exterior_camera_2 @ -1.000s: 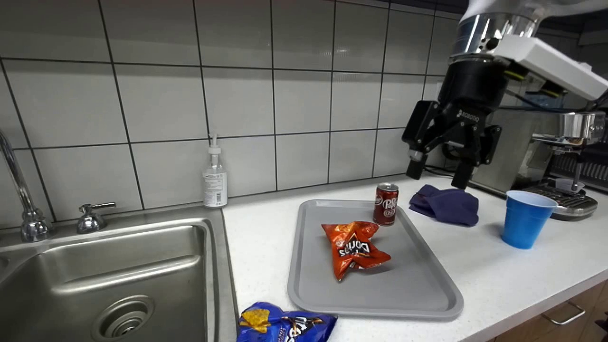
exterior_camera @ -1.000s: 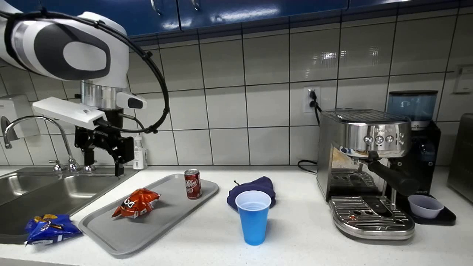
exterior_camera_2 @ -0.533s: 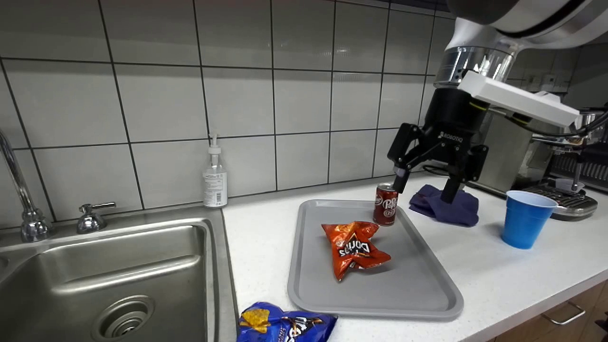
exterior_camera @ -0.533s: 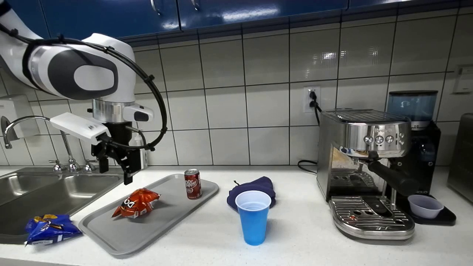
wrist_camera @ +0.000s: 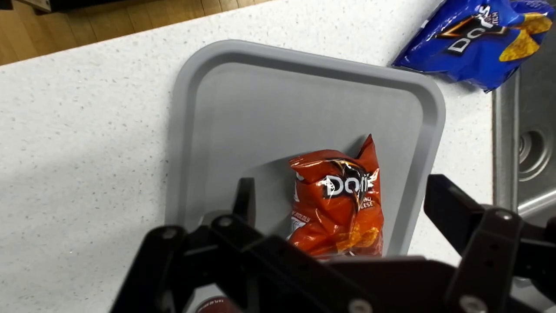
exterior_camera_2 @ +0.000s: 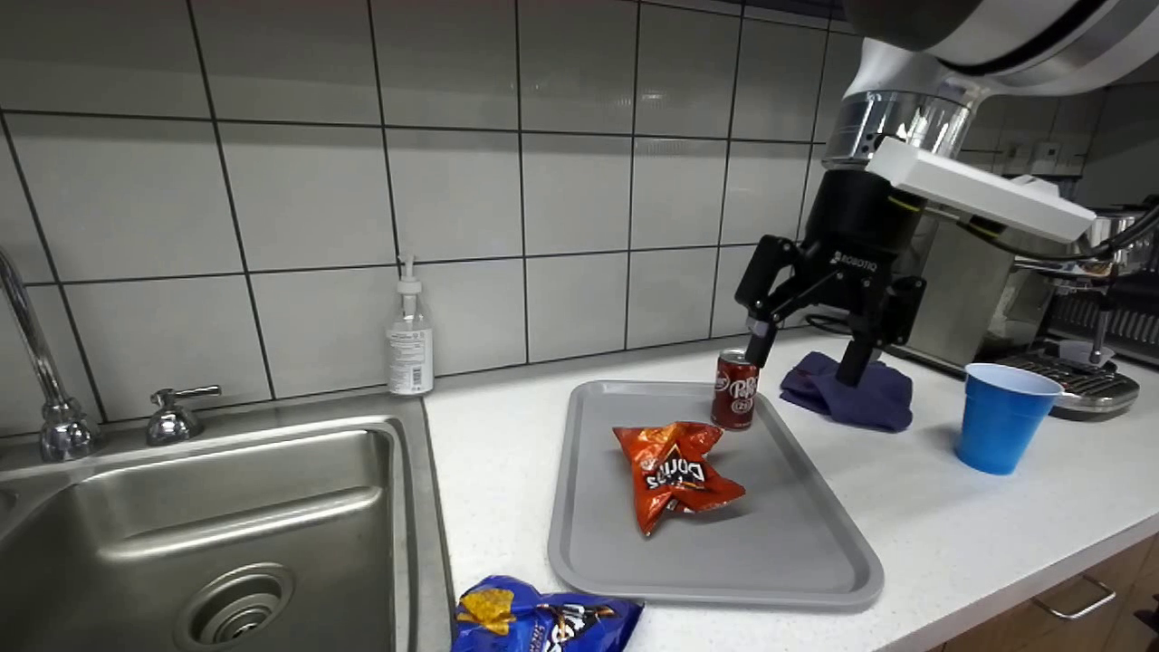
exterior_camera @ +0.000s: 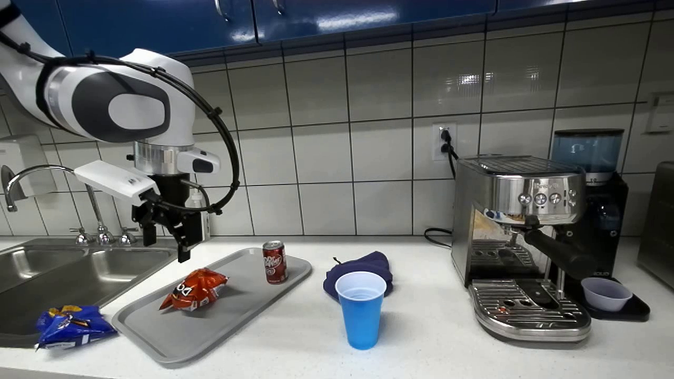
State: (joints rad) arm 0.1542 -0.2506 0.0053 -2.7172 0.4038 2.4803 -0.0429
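Bags number two on my feed: one red bag [wrist_camera: 339,206] lying on the one grey tray [wrist_camera: 278,100], and one blue bag [wrist_camera: 475,48] just beside it, at two o'clock from the tray in the wrist view. I have one claw [exterior_camera: 166,248], its two fingers [wrist_camera: 451,208] spread wide with nothing in their grip. Through the wrist camera they show at nine and three o'clock of the red bag; in both exterior views they hang in the air, clear of it. In an exterior view, with the tray as my dial's centre, I count one soda can [exterior_camera: 275,263] upright on it toward two o'clock, one blue cup [exterior_camera: 362,316] off it at three, one purple cloth [exterior_camera: 363,264] between two and three, one espresso machine [exterior_camera: 511,210] farther out near three, and one sink [exterior_camera: 126,263] with two basins between nine and ten.
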